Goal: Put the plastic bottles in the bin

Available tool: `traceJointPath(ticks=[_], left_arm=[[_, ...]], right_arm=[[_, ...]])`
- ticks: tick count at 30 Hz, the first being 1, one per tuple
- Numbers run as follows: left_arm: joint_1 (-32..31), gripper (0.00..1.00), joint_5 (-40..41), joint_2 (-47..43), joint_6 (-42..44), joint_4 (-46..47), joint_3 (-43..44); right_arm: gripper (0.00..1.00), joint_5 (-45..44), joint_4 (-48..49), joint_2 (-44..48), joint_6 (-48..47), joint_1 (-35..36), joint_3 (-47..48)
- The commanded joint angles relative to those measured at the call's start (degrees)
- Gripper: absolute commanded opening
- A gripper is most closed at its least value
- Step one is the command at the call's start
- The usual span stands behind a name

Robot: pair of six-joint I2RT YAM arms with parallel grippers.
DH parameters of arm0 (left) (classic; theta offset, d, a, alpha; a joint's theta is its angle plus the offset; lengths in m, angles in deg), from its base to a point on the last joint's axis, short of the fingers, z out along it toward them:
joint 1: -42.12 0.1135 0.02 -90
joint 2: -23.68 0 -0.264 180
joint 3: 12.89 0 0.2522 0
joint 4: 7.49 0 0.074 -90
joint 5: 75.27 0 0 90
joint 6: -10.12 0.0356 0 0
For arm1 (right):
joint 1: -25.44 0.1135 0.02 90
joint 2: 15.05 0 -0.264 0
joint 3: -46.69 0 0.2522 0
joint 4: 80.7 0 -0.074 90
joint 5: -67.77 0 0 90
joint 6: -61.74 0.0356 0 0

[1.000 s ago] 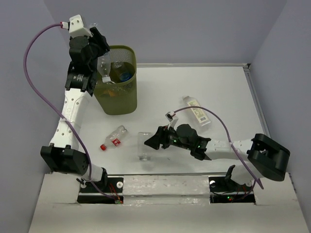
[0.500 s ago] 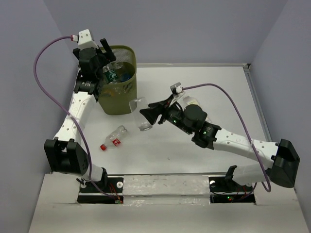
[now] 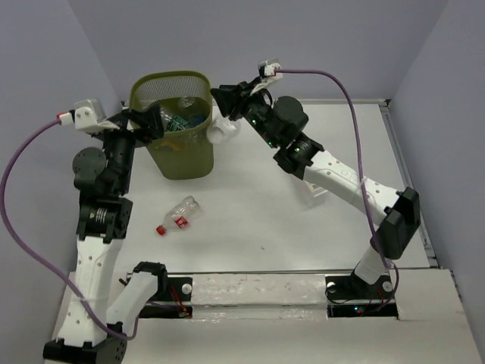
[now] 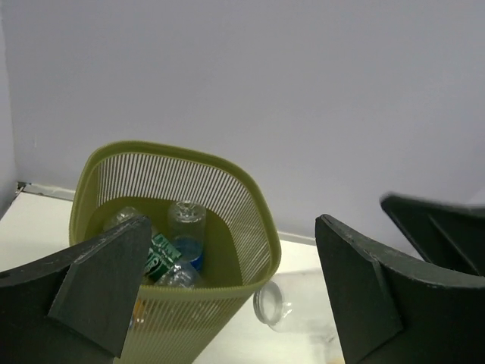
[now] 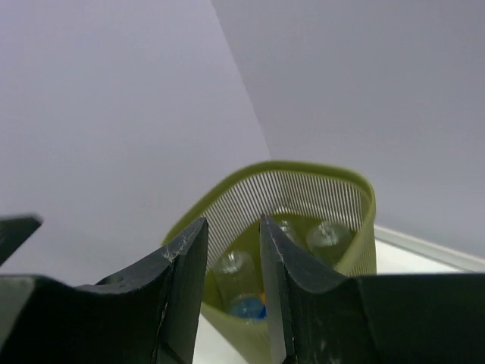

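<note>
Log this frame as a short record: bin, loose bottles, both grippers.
bin: upright, several bottles inside
red-capped bottle: lying on table, near bin
clear bottle: outside bin's right wall, under right gripper; grip unclear
labelled bottle: on table, partly hidden
left gripper: open, empty, facing bin

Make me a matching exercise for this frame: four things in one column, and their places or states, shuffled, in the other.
Things:
1. red-capped bottle
2. green-labelled bottle
3. clear bottle just below the right gripper
4. left gripper

Places or states:
a. inside the bin
b. open, with nothing between its fingers
c. lying on the table, nearer the bin than the arm bases
d. outside the bin, by its right wall

Pairs: 1-c, 2-a, 3-d, 4-b
</note>
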Motion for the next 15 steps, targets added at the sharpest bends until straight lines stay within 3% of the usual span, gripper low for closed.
traceJointPath(ticks=[1, 3, 7, 9, 10, 11, 13, 15], left_arm=[[0.1, 0.99, 0.1, -7.7, 0.1, -0.3, -5.9], [0.1, 0.99, 1.0, -11.3, 0.1, 0.5, -9.5], [0.0, 0.99, 3.0, -11.6, 1.2, -0.6, -10.5], [-0.4, 0.99, 2.8, -12.0, 1.2, -0.8, -11.0], [-0.5, 0.99, 1.8, -12.5, 1.0, -0.4, -11.5], [-0.5, 0.99, 1.2, -12.8, 0.9, -0.2, -11.5], [-1.1, 0.99, -0.6, -13.0, 0.5, -0.2, -10.9], [-2.2, 0.99, -2.2, -12.6, 0.5, -0.4, -10.4]], right_arm=[[0.39, 3.4, -5.5, -8.2, -4.0, -0.7, 17.8], [0.39, 4.1, -8.0, -17.6, -4.4, -0.7, 28.7], [0.42, 7.8, -17.9, -24.1, -6.1, -0.7, 41.1], [0.49, 6.9, -18.5, -17.9, -7.1, -0.7, 33.5], [0.52, 4.2, -18.5, -14.5, -7.2, -0.7, 22.1], [0.61, -0.1, -18.6, -10.9, -6.7, -1.3, 16.1], [0.69, -1.5, -19.1, -0.2, -5.2, -2.9, -0.2], [0.78, -3.3, -22.7, 8.2, -3.0, -6.0, -7.7]])
